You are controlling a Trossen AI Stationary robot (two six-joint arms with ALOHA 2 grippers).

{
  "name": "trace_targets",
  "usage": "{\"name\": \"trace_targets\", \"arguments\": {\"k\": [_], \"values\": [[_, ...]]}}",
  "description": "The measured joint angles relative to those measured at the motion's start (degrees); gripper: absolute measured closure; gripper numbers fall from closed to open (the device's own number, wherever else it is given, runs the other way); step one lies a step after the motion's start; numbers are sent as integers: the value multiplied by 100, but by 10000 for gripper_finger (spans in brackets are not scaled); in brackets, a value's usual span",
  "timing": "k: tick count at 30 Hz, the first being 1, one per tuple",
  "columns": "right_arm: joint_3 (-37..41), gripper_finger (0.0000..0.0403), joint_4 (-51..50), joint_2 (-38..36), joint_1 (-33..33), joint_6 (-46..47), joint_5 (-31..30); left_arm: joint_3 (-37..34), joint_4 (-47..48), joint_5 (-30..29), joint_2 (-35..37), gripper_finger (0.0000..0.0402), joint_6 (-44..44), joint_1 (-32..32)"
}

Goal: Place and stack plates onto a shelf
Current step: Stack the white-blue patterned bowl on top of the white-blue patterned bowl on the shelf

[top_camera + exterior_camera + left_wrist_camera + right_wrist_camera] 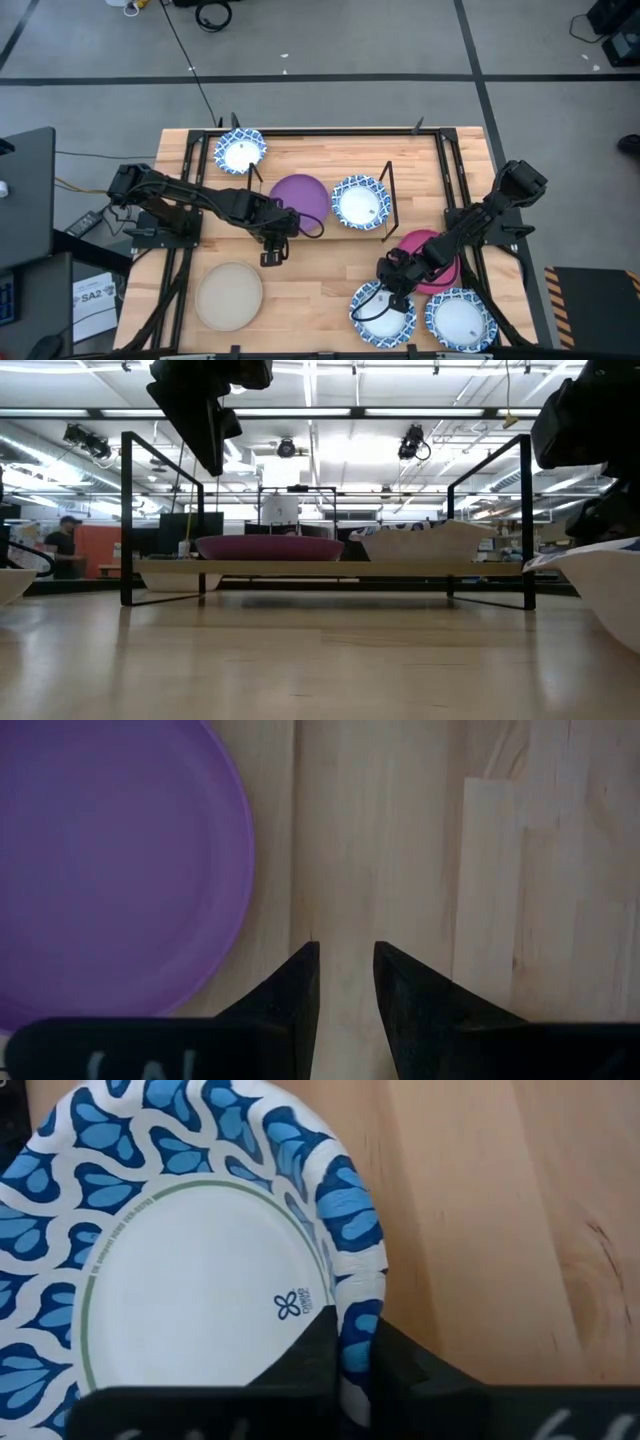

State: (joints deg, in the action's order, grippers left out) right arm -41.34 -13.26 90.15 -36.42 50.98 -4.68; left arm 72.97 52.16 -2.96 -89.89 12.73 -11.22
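My right gripper [390,290] is shut on a blue-and-white plate [383,312] near the table's front edge, right of middle. A second such plate [461,320] lies to its right, and a magenta plate [432,258] lies behind them. The shelf [300,568] stands at the table's far middle. A purple plate [300,197] and a blue-and-white plate [360,202] rest on its board. My left gripper [272,255] hangs open above bare wood just on the near side of the purple plate [110,870], with nothing between its fingers [300,990]. My right gripper pinches the plate's patterned rim [355,1295] on its far side. One finger [310,1345] is over the inner side of the rim and the other is outside it. The fingers come down at a slant from the table's far right.
A beige plate [229,295] lies near the front left. Another blue-and-white plate [240,152] sits at the far left, by the table frame's black uprights [222,125]. Bare wood shows between the beige plate and the held one.
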Motion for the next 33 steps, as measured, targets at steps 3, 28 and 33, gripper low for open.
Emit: {"name": "trace_targets", "arguments": {"k": [3, 28, 33], "values": [[0, 386, -4, 0, 0, -4, 9, 0, 0, 1, 0, 299, 0, 2], [11, 393, 70, -1077, 208, -14, 284, 0, 1, 2, 0, 299, 0, 2], [11, 394, 74, -1563, 366, -15, 284, 0, 0, 2, 0, 299, 0, 2]]}}
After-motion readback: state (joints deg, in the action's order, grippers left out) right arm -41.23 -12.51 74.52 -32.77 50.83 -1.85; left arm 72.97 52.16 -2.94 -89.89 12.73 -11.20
